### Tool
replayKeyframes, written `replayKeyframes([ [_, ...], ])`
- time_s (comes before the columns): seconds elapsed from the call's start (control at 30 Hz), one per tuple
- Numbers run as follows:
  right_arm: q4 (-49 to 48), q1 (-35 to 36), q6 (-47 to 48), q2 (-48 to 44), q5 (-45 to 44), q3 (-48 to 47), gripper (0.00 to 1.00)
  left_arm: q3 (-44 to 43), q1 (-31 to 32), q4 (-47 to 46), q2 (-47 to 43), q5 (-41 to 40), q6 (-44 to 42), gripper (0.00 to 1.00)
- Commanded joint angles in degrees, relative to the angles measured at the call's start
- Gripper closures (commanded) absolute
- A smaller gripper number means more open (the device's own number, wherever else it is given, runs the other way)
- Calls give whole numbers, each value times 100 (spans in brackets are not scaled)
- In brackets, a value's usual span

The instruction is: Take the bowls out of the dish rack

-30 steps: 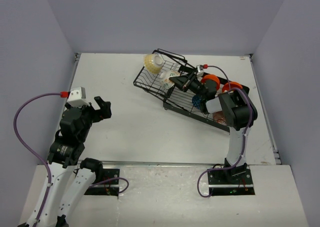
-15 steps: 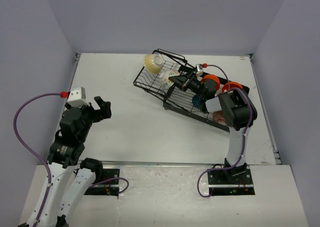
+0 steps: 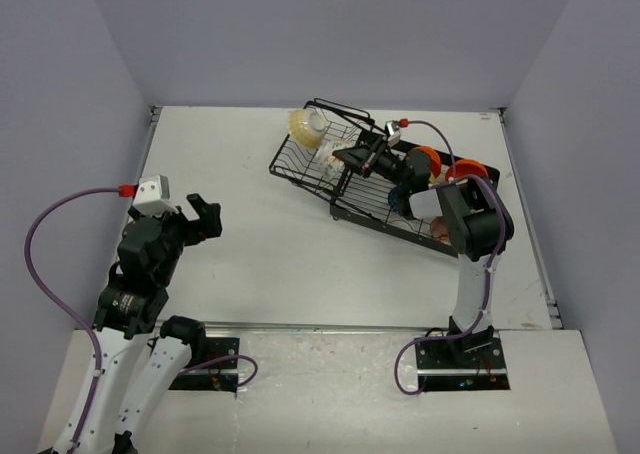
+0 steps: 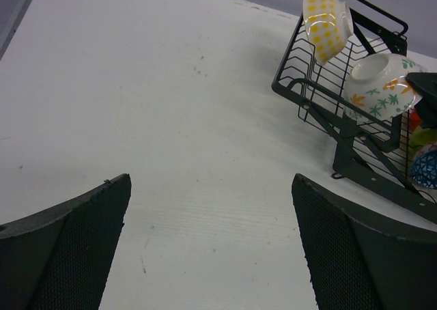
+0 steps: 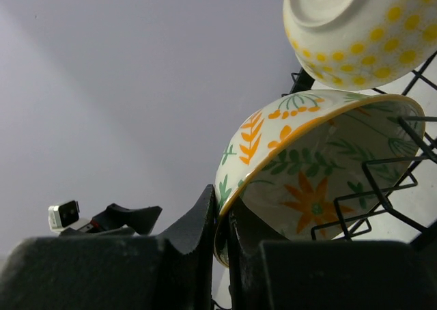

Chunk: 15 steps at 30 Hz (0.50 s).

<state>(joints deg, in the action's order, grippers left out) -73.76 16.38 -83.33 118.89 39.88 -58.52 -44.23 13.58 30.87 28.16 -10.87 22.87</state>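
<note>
The black wire dish rack (image 3: 375, 222) lies aslant at the table's back right. A white floral bowl (image 3: 331, 158) leans on edge in its left section, and my right gripper (image 3: 346, 156) is shut on that bowl's rim. In the right wrist view the gripper (image 5: 222, 204) pinches the orange-edged rim of the floral bowl (image 5: 307, 166), with a cream-yellow dotted bowl (image 5: 355, 30) above it. That dotted bowl (image 3: 307, 126) sits at the rack's far corner. Two orange bowls (image 3: 424, 159) and a brownish pink bowl (image 3: 438, 231) show beside the right arm. My left gripper (image 3: 205, 217) hangs open, far left.
In the left wrist view the open left gripper (image 4: 210, 180) looks over bare white table (image 4: 171, 119), with the rack (image 4: 355, 153), the dotted bowl (image 4: 326, 24), the floral bowl (image 4: 379, 91) and a blue patterned bowl (image 4: 425, 168) at upper right. Grey walls enclose the table.
The right gripper's fingers have closed onto the floral bowl's rim and shifted slightly towards the back. The left arm has not moved.
</note>
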Motion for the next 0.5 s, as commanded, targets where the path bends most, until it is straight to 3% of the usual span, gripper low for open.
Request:
replayKeyframes([
  [0.0,-1449,-4,1,-331,319,-432,100,2,30,-187,-30,-90,-116,0],
  [0.33,-1370,172,-70,-603,354,-721,100,2,30,-169,-39,-134,-99,0],
  [0.47,-739,277,263,-1042,617,-924,100,-33,30,-126,31,-248,-64,0],
])
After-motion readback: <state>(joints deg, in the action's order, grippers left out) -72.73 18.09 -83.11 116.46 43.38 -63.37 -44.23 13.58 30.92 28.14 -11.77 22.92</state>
